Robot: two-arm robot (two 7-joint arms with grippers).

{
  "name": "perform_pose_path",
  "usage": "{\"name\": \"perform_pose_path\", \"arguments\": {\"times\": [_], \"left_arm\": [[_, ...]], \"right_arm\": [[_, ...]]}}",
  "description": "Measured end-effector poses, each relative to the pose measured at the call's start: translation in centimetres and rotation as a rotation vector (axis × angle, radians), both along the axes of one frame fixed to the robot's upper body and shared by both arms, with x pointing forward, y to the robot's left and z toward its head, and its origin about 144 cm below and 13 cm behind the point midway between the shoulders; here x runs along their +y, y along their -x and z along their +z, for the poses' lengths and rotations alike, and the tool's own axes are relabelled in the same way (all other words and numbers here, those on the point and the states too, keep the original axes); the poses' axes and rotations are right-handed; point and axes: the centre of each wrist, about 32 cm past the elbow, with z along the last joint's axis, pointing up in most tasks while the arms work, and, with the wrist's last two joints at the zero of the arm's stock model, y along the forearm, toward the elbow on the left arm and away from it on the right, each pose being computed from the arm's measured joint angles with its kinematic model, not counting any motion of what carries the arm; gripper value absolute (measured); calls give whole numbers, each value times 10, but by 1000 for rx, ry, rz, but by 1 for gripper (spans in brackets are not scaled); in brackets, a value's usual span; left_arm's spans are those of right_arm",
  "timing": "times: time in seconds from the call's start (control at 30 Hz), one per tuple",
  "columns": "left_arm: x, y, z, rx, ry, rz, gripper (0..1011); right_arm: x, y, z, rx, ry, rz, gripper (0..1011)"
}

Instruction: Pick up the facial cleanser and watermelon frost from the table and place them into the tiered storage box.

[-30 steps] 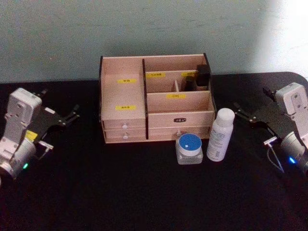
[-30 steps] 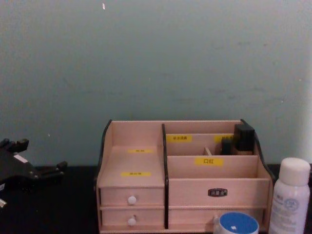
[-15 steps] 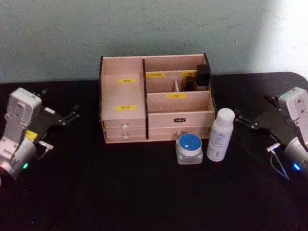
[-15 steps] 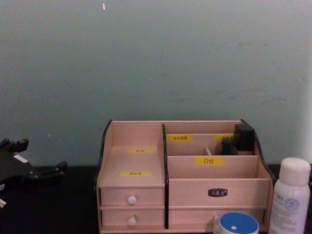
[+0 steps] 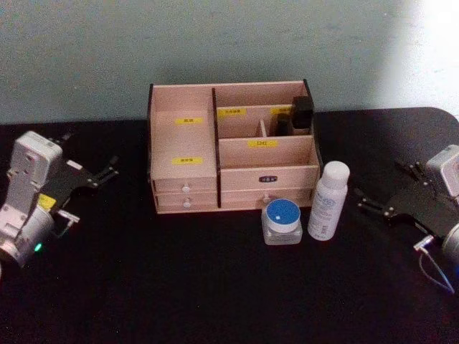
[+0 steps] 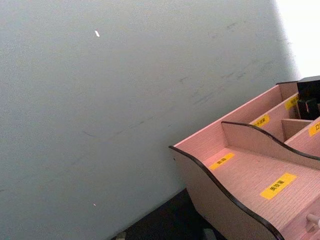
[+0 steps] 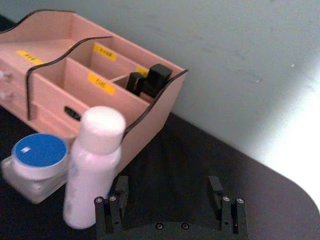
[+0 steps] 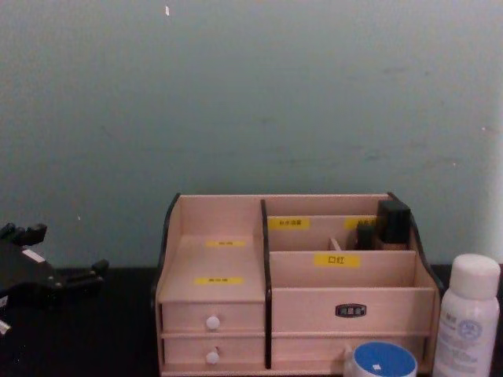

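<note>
Alignment matters most in this approach: the right gripper (image 7: 168, 186), low over the black desk (image 5: 215, 287) just right of the tall white cylindrical facial cleanser bottle (image 5: 328, 201), should probably centre its wide-spread, empty fingers on the bottle's middle before closing, without nudging the squat clear blue-lidded watermelon frost jar (image 5: 282, 222) just beside it. Both stand in front of the light wooden tiered storage box (image 5: 183, 136). The left gripper (image 5: 107, 168) sits parked far left, fingers apart, holding nothing.
</note>
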Motion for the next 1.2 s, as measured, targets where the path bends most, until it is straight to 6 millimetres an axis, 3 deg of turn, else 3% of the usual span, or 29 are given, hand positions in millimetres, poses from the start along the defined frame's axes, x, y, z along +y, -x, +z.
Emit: {"name": "perform_pose_path", "arguments": {"times": [0.5,1.2], "left_arm": [[0,0,0,0,0,0,1001],[0,0,0,0,0,0,1001]], "right_arm": [[-5,11,14,135,-122,125,1000],[7,-15,1,211,-277,183,1000]]}}
